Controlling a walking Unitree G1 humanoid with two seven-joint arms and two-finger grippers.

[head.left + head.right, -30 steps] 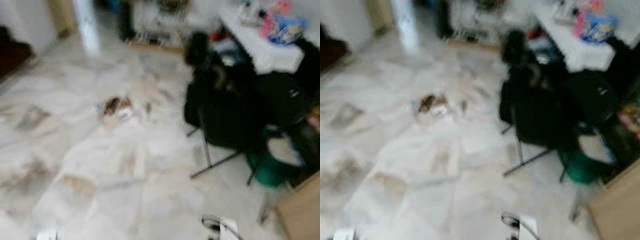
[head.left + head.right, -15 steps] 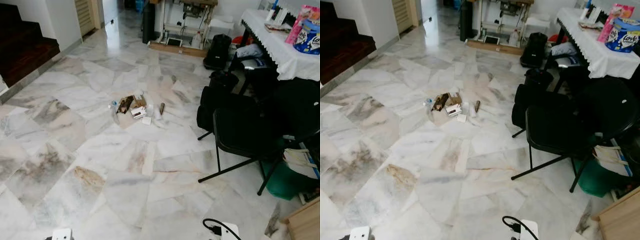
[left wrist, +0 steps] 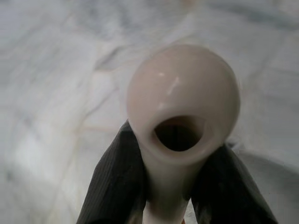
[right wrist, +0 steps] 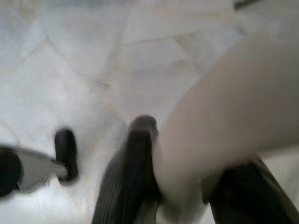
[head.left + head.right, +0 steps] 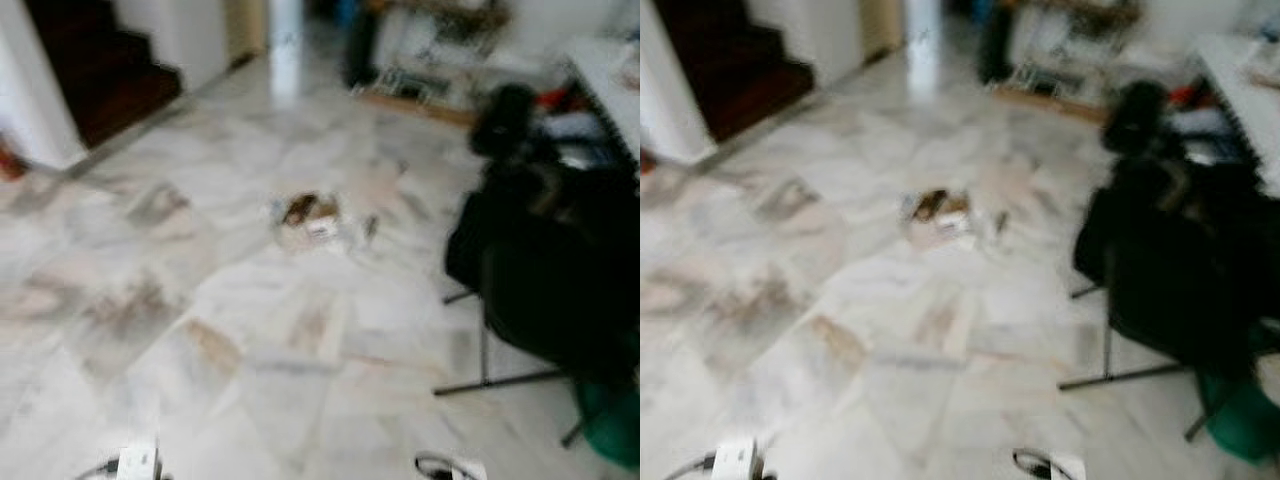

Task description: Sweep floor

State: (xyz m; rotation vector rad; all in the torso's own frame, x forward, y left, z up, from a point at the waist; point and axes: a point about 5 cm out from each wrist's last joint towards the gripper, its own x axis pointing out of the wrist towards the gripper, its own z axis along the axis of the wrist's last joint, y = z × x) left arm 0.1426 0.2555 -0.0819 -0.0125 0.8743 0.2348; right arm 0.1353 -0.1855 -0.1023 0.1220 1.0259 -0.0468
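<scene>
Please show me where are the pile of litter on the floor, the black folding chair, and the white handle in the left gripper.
pile of litter (image 5: pixel 310 215): left eye view, its brown middle.
black folding chair (image 5: pixel 550 300): left eye view, its dark back.
white handle (image 3: pixel 183 102): left wrist view, its rounded end.

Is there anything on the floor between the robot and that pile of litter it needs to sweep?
Nothing visible does. The litter pile lies on open marble floor ahead, though the head views are blurred. The black chair stands off to the right, beside that path.
</scene>
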